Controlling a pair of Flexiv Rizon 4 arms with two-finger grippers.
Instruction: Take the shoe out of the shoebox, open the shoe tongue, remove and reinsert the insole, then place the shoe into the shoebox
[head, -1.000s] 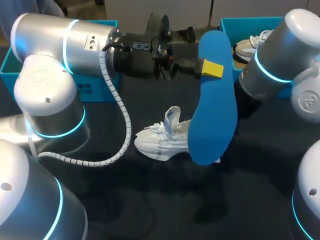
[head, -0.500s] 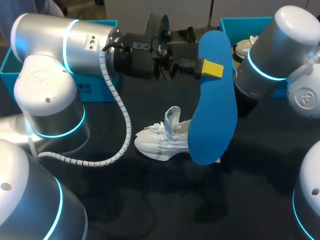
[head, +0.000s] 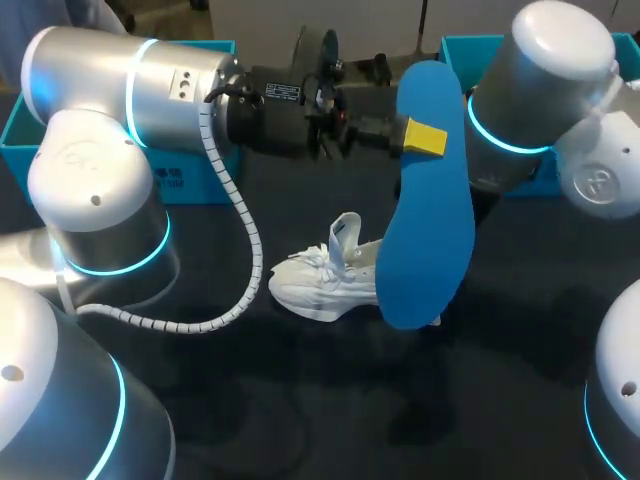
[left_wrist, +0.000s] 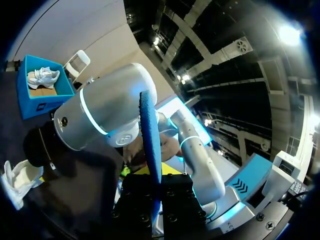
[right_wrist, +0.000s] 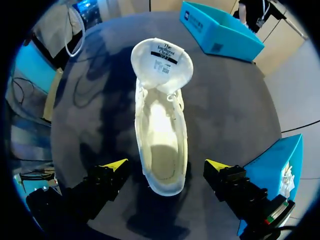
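Observation:
My left gripper (head: 425, 137) is shut on a blue insole (head: 430, 230), which it holds upright above the table. In the left wrist view the insole (left_wrist: 150, 135) stands edge-on between the fingers of my left gripper (left_wrist: 152, 175). A white shoe (head: 325, 280) lies on the dark table, partly behind the insole, with its tongue (right_wrist: 162, 62) pulled up. My right gripper (right_wrist: 165, 167) hangs open over the heel of the shoe (right_wrist: 160, 125), one yellow tip on each side, apart from it. My right arm (head: 530, 90) comes in behind the insole, and its gripper is hidden in the head view.
A blue shoebox (head: 195, 170) stands at the back left behind my left arm. Another blue box (head: 470, 50) at the back right holds a second shoe (left_wrist: 42, 77). Dark tabletop (head: 330, 400) lies in front of the shoe.
My right arm has swung leftwards and up toward the insole. The left arm, the insole and the shoe have not moved.

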